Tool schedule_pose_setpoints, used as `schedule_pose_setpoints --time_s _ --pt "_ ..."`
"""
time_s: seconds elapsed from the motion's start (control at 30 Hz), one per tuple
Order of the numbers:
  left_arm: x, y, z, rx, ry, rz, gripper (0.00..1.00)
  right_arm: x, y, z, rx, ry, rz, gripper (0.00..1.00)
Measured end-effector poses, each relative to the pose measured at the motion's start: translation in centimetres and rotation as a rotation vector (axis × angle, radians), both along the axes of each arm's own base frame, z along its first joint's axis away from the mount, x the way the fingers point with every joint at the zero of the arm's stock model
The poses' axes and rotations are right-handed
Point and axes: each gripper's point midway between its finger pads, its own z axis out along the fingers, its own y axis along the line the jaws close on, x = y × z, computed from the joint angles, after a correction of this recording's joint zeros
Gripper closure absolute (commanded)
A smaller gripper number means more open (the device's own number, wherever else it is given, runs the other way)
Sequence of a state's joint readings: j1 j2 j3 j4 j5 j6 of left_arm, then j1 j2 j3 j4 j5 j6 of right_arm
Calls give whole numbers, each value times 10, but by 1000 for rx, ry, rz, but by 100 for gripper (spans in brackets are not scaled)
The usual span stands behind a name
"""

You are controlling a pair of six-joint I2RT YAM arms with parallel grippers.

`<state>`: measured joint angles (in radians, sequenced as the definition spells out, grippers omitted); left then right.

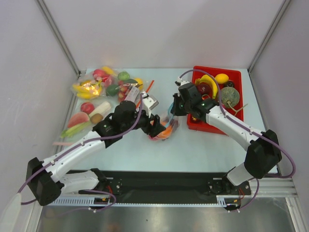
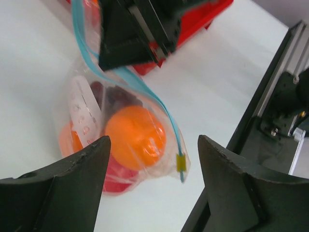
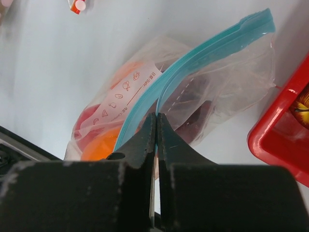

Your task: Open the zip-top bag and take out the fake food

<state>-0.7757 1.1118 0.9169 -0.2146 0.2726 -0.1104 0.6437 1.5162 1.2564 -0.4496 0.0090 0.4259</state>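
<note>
Pinching the zip strip (image 3: 203, 55), the right gripper (image 3: 157, 118) may slip if the wide-open left gripper (image 2: 153, 140) yanks the zip-top bag (image 2: 87, 116) beneath it.

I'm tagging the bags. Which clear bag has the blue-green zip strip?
The zip-top bag in the middle of the table, holding orange and red fruit; the right gripper pinches its strip. The other bags lie back left, by neither gripper.

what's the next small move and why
Probably ease the open left tool forward and pinch the zip-top bag by its zip strip: the right tool is shut on that strip, and the mouth looks sealed over the fake food.
</note>
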Motion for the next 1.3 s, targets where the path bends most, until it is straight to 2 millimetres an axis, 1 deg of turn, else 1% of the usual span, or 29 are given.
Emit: schedule_pose_setpoints --time_s 0.1,0.2,0.27,0.37,0.5,0.57,0.67,0.9,1.0,1.1,1.2,1.23,1.3 --pt "16 -4 11 -36 9 39 23 -4 0 -2 6 3 12 100" --pt "30 -7 15 -60 33 80 24 -7 0 3 22 -8 23 100" --pt "39 -10 12 -67 57 102 25 -9 0 8 34 -22 31 100" --pt "47 -15 1 -64 104 123 25 -12 0 13 51 -37 38 100" --pt "51 -19 -16 -49 160 139 26 -16 -2 21 67 -54 47 100" --pt "52 -21 -20 -48 179 145 27 -17 -2 25 73 -59 50 100" --pt "52 -23 -22 -56 195 152 27 -18 0 27 81 -67 61 100" --pt "57 -28 -16 -97 194 159 27 -22 4 25 83 -68 83 100" --pt "59 -31 -19 -99 201 158 29 -23 6 26 83 -71 92 100" --pt "60 -33 -28 -88 222 158 33 -25 7 28 82 -79 99 100" --pt "60 -34 -31 -84 231 156 41 -26 6 32 87 -89 100 100" --pt "59 -34 -31 -86 236 155 45 -26 6 33 88 -92 100 100" --pt "59 -35 -30 -90 236 151 49 -26 5 35 91 -97 101 100"
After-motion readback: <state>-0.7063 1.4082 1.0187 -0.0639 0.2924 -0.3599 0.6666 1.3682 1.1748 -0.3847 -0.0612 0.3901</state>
